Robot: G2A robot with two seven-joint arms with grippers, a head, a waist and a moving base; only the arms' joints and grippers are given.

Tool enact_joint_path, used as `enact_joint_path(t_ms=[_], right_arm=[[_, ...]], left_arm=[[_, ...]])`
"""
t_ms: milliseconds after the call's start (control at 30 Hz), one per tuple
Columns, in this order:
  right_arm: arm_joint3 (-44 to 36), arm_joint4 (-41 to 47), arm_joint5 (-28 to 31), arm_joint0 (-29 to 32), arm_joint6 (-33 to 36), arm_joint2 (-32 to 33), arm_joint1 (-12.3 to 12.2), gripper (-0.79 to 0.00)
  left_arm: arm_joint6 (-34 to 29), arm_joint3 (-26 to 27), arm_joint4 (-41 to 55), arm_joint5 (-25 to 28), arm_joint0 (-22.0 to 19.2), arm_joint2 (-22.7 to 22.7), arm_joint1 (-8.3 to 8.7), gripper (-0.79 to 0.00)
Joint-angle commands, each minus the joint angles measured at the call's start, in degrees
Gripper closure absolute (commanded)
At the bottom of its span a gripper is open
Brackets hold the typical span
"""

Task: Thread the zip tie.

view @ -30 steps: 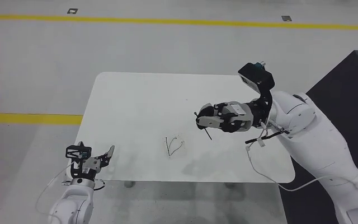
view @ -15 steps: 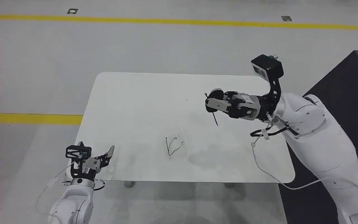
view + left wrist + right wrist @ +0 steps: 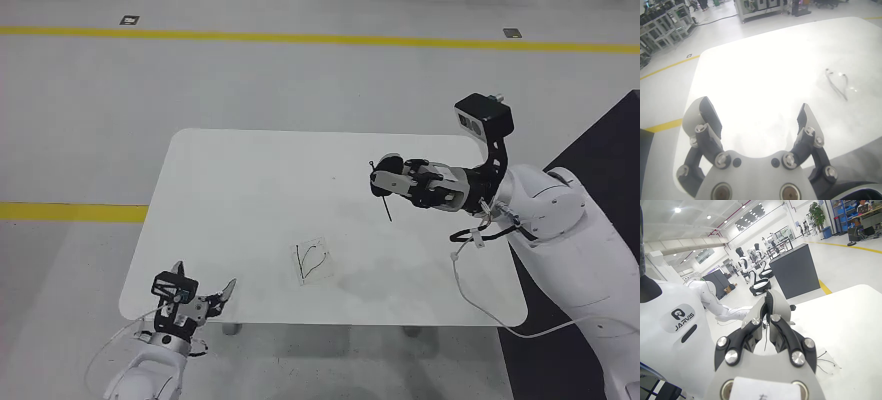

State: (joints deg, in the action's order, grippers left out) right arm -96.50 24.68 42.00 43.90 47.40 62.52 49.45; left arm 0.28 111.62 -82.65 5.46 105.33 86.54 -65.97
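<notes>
Black and thin, the zip tie (image 3: 385, 205) is pinched in the right gripper (image 3: 379, 181), whose fingers (image 3: 392, 172) are closed flat together on it; in the top view we see it over the table (image 3: 240, 190) at about 2 o'clock from the table's centre; a short end pokes out of the grip toward 11 o'clock and the longer tail runs out toward 6 o'clock. In the right wrist view the right gripper (image 3: 769, 298) shows its pads pressed together with no gap, and the zip tie (image 3: 766, 335) trails back from between them as a dark strand toward the wrist.

A few loose ties (image 3: 312, 260) lie flat on the table at about 7 o'clock from the held one, well apart from it; we see the loose ties (image 3: 836, 86) in the left wrist view as crossed dark strands, and faintly in the right wrist view (image 3: 826, 363) too.

The left gripper (image 3: 205, 300) sits just inside the table's near edge, at about 8 o'clock from the loose ties and well apart from them; its fingers (image 3: 710, 111) are spread wide around nothing, the left gripper (image 3: 755, 106) facing across the table top.
</notes>
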Motion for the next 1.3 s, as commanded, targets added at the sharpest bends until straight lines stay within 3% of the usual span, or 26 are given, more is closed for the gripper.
enact_joint_path(t_ms=[0,100,500,567,733,867,1267], right_arm=[[0.0,0.0,0.0,0.0,0.0,0.0,0.0,0.0],[0.0,0.0,0.0,0.0,0.0,0.0,0.0,0.0],[0.0,0.0,0.0,0.0,0.0,0.0,0.0,0.0],[0.0,0.0,0.0,0.0,0.0,0.0,0.0,0.0],[0.0,0.0,0.0,0.0,0.0,0.0,0.0,0.0],[0.0,0.0,0.0,0.0,0.0,0.0,0.0,0.0],[0.0,0.0,0.0,0.0,0.0,0.0,0.0,0.0]], left_arm=[[-0.52,2.4,-0.65,0.83,0.62,-2.63,-0.17,-0.785],[-1.95,4.1,0.23,1.23,0.03,-5.33,-0.45,-0.785],[-2.38,4.29,3.21,2.92,-0.16,-6.65,-0.62,-0.785],[-4.99,5.46,2.3,4.36,-1.2,-9.84,-0.8,-0.785],[-10.52,5.85,-4.95,-3.26,-8.62,-23.17,-2.7,-0.785],[-12.47,3.82,-1.47,-9.92,-15.44,-28.53,-4.59,-0.785],[-12.29,3.61,-0.48,-8.57,-15.36,-29.77,-4.74,-0.785]])
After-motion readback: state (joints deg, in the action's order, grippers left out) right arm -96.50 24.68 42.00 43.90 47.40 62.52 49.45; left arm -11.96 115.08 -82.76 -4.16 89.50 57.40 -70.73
